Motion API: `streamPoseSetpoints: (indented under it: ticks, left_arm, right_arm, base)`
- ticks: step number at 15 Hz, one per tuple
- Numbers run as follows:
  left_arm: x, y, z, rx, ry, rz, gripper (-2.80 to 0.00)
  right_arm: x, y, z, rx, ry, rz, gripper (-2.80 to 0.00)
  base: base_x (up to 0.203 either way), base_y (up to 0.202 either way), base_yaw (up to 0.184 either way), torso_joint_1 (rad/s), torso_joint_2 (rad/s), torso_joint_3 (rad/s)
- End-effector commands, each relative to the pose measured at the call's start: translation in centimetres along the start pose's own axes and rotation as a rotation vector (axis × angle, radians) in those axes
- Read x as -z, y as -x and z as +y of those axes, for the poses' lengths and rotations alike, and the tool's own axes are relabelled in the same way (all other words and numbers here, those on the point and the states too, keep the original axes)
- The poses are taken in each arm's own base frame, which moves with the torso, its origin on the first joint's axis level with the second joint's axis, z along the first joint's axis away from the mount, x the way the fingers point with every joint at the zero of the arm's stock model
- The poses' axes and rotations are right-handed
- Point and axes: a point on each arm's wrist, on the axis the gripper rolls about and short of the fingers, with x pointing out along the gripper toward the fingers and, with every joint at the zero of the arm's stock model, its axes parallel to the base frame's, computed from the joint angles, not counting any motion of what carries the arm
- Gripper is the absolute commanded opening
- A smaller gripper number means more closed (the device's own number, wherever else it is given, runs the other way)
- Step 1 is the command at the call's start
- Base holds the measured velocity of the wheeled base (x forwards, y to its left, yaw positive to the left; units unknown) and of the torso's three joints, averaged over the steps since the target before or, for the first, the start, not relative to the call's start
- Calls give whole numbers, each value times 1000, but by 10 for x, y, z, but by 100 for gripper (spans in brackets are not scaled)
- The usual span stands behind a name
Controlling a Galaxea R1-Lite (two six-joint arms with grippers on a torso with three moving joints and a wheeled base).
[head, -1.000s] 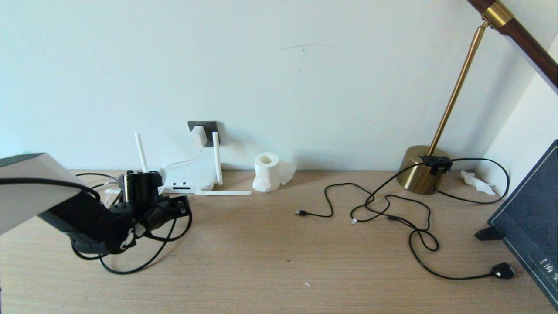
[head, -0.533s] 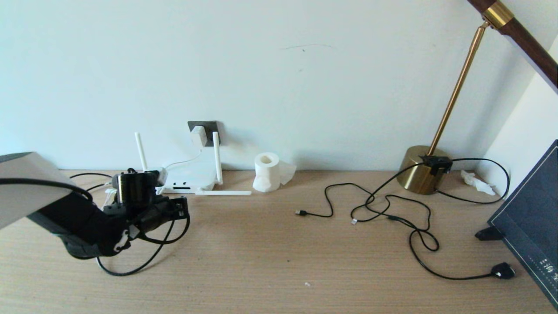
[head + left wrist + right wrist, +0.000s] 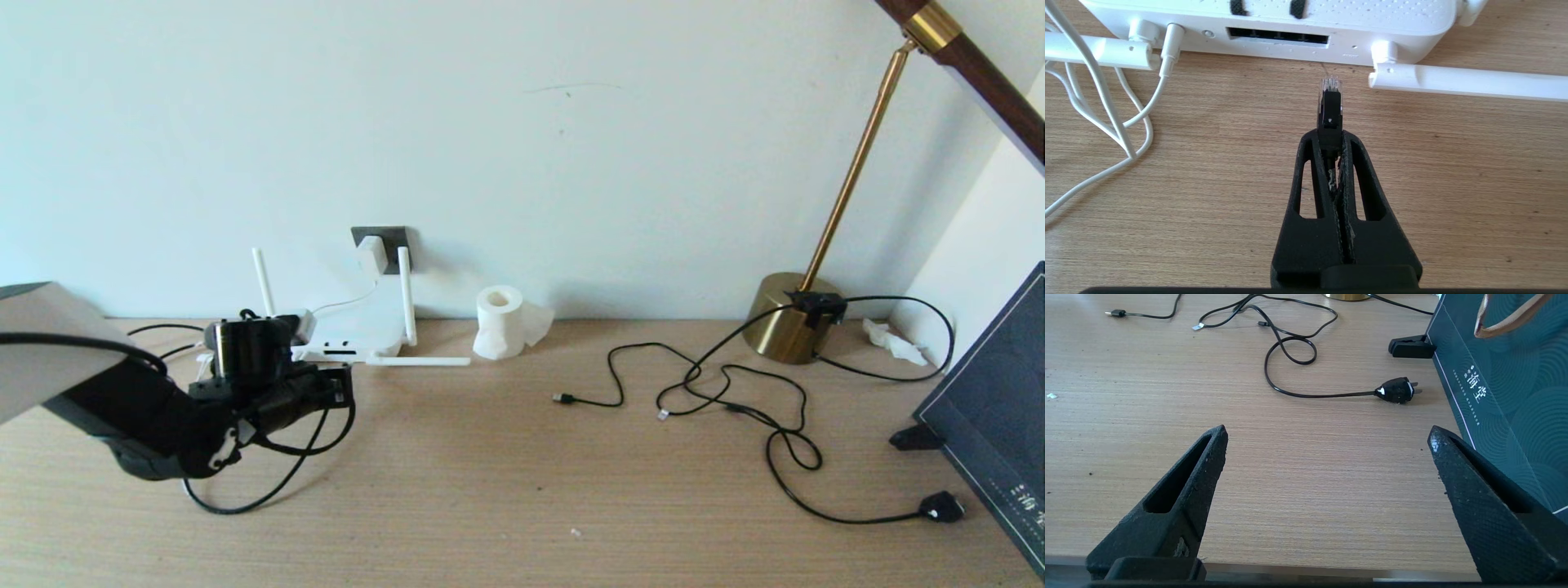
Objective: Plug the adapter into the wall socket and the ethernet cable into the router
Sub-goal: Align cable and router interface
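1. the left gripper (image 3: 1329, 136) has its fingers clenched on the ethernet cable (image 3: 1329, 107), holding it just behind the plug, whose clear tip points at the router (image 3: 1274, 16).
2. the plug tip sits just short of the router's dark port slot (image 3: 1277, 36), not yet inside it, a little to one side of the slot's end.
3. the router lies on the wooden desk (image 3: 522, 474) by the wall, two antennas upright, two lying flat.
4. the adapter (image 3: 371, 255) sits in the wall socket (image 3: 382, 238) above the router, its white cord (image 3: 1106, 122) running down to it.
5. the right gripper (image 3: 1327, 437) hovers released over bare desk, near a black power plug (image 3: 1396, 390) and a dark teal bag (image 3: 1506, 384).
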Motion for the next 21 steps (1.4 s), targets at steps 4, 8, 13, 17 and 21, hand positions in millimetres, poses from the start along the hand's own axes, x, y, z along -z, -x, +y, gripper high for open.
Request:
streamPoseSetpoints:
  ticks: [4, 8, 13, 17, 21]
  left_arm:
    - [-1, -2, 0, 0, 0, -7, -280]
    - [0, -2, 0, 0, 0, -4, -280]
    - [1, -3, 0, 0, -3, -2, -280]
    - [-3, -4, 7, -15, 4, -13, -280]
    - [-2, -6, 14, -11, 6, -10, -280]
  right_arm:
    - [0, 0, 0, 0, 0, 3, 0]
    - [0, 0, 0, 0, 0, 3, 0]
    - [0, 0, 0, 0, 0, 3, 0]
    - [0, 0, 0, 0, -1, 3, 0]
    - [0, 0, 0, 0, -1, 3, 0]
  base:
    - [0, 0, 0, 0, 0, 0]
    - [0, 0, 0, 0, 0, 0]
    - [0, 0, 0, 0, 0, 0]
    - [0, 0, 0, 0, 0, 0]
    - [0, 0, 0, 0, 0, 0]
